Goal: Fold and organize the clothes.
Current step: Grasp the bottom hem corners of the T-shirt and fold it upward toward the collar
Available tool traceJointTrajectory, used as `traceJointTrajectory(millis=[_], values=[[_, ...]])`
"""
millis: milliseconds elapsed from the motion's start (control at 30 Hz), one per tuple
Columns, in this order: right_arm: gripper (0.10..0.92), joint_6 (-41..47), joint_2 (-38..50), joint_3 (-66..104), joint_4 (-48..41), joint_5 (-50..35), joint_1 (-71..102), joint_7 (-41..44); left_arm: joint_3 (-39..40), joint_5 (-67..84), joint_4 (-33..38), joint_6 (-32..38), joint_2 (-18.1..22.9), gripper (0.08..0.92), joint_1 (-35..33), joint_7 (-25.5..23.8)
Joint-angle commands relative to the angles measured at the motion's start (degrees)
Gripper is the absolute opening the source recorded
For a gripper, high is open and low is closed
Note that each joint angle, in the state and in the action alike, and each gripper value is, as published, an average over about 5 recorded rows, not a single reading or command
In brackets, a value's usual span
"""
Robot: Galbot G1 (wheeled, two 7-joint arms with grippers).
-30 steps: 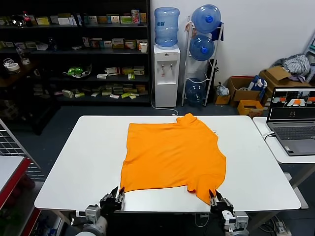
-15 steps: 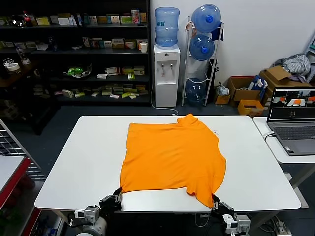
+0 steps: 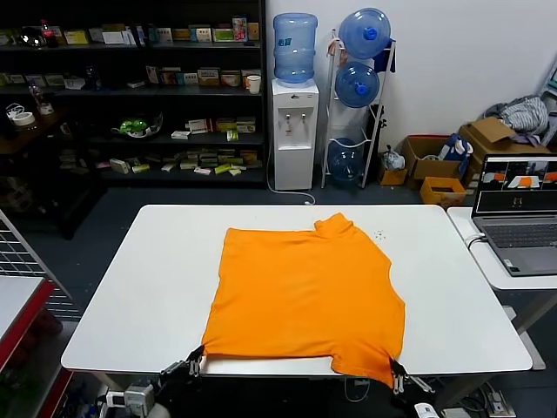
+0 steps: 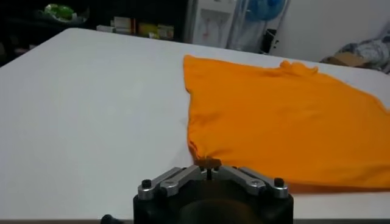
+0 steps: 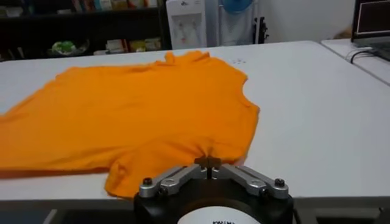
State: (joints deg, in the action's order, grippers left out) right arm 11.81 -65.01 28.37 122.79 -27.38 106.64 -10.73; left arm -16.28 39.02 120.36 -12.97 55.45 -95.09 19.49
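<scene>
The clothes are one bright orange T-shirt point(image 3: 305, 292) lying flat on the white table point(image 3: 139, 279), collar at the right and lower hem at the left. My left gripper point(image 3: 193, 359) sits just past the table's front edge, shut on the shirt's near left hem corner. In the left wrist view its fingertips point(image 4: 209, 163) pinch orange fabric point(image 4: 286, 115). My right gripper point(image 3: 396, 376) is low at the near right corner of the shirt. In the right wrist view it point(image 5: 208, 162) is shut on a bunched bit of the shirt point(image 5: 134, 109).
A laptop point(image 3: 522, 218) stands on a side table to the right. Behind the table are a water dispenser point(image 3: 294, 131), dark shelves point(image 3: 130, 96) and cardboard boxes with a grey cloth heap point(image 3: 522, 113). A wire rack point(image 3: 22, 261) is at the left.
Both grippers have drawn back past the table's front edge, dragging the shirt toward me. Its near side has slid to the near edge and the fabric lies flatter.
</scene>
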Motion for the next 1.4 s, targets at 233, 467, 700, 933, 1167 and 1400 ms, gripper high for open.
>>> traceJointTrajectory(millis=[233, 467, 700, 933, 1167, 1400], values=[[0.124, -3.76, 5.16, -2.85, -4.8, -7.96, -18.32, -4.73, 0.23, 1.83, -5.12, 5.3, -2.53, 0.09, 14.28, -2.56], [0.124, -1.5, 10.04, -7.15, -12.27, -13.92, -32.51, -8.56, 3.37, 2.8, -11.93, 5.72, -3.92, 0.09, 24.1, -4.1], [0.124, -0.19, 10.05, -12.95, -19.18, -14.53, -40.49, -9.14, 6.85, 2.3, -16.48, 5.66, -2.41, 0.09, 28.5, -4.32], [0.124, 0.42, 8.17, -16.93, -23.11, -13.24, -43.53, -9.09, 8.51, 0.99, -19.08, 5.6, -0.87, 0.09, 29.78, -4.33], [0.124, 0.07, 6.94, -18.99, -25.31, -12.21, -45.33, -8.44, 9.65, -0.18, -22.33, 5.92, 0.45, 0.09, 31.42, -4.56], [0.175, -0.03, 5.57, -20.13, -26.68, -11.37, -46.75, -8.05, 9.67, -0.65, -23.41, 5.35, 1.14, 0.096, 32.24, -4.39]])
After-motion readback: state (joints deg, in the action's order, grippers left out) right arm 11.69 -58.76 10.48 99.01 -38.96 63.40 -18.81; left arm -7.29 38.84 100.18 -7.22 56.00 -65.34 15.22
